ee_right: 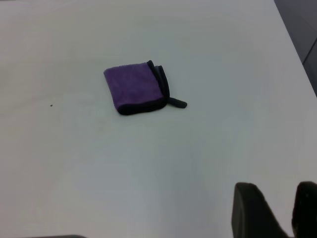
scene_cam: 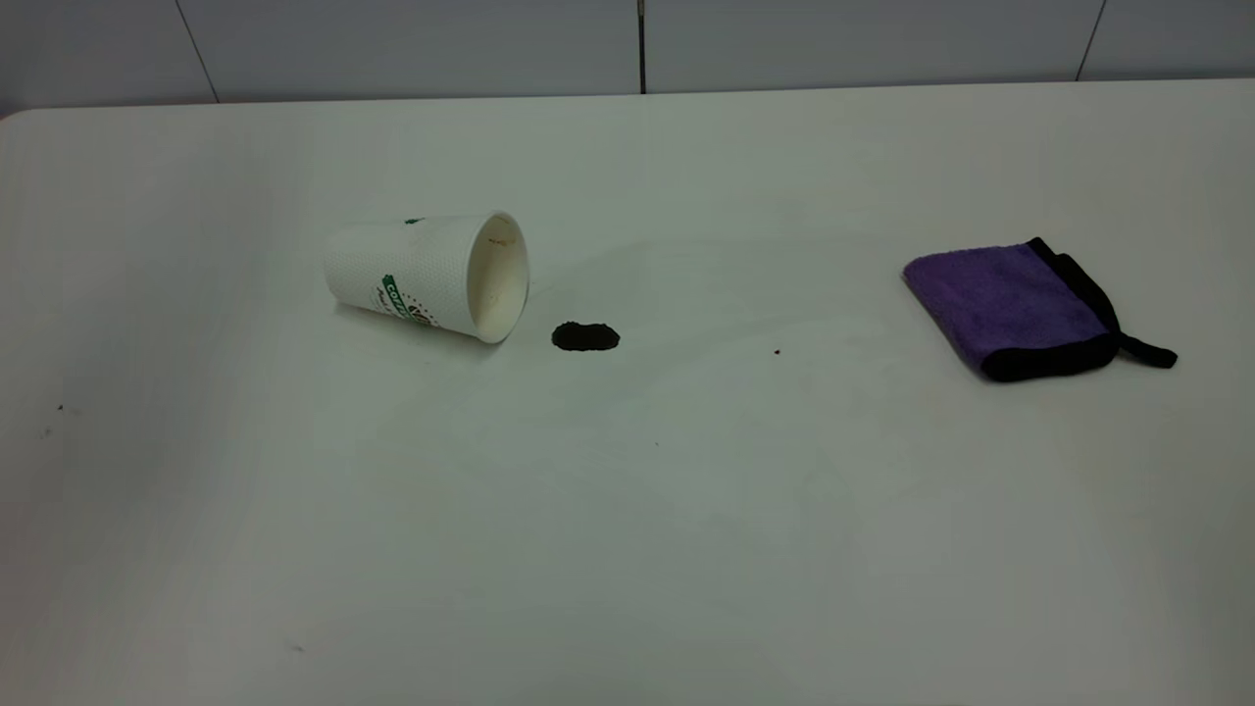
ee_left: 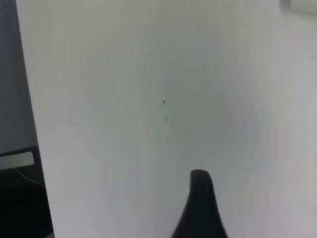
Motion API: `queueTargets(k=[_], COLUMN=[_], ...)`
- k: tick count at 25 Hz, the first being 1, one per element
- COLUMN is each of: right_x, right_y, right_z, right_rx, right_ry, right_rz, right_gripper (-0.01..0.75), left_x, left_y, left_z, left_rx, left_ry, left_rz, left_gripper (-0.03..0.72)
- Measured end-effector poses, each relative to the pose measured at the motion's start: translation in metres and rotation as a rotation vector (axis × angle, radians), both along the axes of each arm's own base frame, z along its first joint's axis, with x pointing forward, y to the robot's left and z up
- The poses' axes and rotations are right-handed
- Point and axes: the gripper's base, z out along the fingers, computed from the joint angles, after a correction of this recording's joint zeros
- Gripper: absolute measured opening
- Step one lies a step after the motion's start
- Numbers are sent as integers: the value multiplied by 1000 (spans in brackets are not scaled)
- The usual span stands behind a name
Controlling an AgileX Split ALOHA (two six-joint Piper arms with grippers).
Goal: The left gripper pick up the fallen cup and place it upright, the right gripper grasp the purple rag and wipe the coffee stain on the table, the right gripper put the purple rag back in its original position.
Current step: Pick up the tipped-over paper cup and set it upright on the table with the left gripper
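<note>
Three steps all remain: cup [scene_cam: 426, 277] lies toppled left beside coffee stain [scene_cam: 585, 336], purple rag [scene_cam: 1010, 309] untouched right; left end effector is fully open, right one partly open.

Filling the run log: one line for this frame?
cup: on side, untouched | coffee stain: unwiped | purple rag: folded, untouched | right tool: partly open, far from rag
</note>
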Motion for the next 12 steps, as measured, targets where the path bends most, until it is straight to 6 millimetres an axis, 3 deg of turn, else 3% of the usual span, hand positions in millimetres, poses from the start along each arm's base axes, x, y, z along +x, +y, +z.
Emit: queueTargets(k=[6, 12], right_x=[0, 0], right_y=[0, 0], right_z=[0, 0], right_rx=[0, 0], right_ry=[0, 0], right_rz=[0, 0], right_gripper=[238, 238], left_x=[43, 70], left_y=[-82, -145], left_z=[-43, -87], left_rx=[154, 255], left_ry=[-17, -40], left_rz=[-88, -198], left_gripper=[646, 642])
